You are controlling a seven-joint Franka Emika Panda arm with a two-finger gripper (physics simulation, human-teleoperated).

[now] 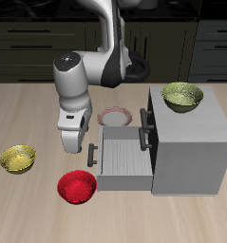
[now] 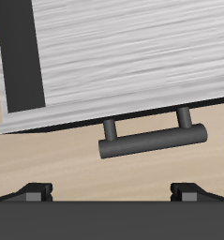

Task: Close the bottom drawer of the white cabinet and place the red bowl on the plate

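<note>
So right now I've got the gripper [image 1: 75, 144] hanging just off the front of the white cabinet's [image 1: 191, 142] bottom drawer [image 1: 122, 159], which is pulled way out toward me. The drawer's dark bar handle [image 1: 92, 155] is right beside the gripper, and in the wrist view that handle [image 2: 153, 138] fills the middle with the fingertips [image 2: 34, 191] spread wide either side of it, nothing between them, so I'd call it open and holding nothing. I can't tell from either view whether anything is actually touching the handle. The upper drawer [image 1: 150, 131] with its own dark handle looks pushed in. The red bowl [image 1: 76, 186] sits on the table [image 1: 29, 114] just in front of the open drawer's handle, nearer the front edge than the cabinet. The plate [image 1: 115, 117] is on the far side of the open drawer, close to the cabinet's back corner, beside the arm. There's an olive-green bowl [image 1: 182, 96] on top of the cabinet, and a yellow-green bowl [image 1: 18, 158] well apart from the cabinet, out past the red bowl.
</note>
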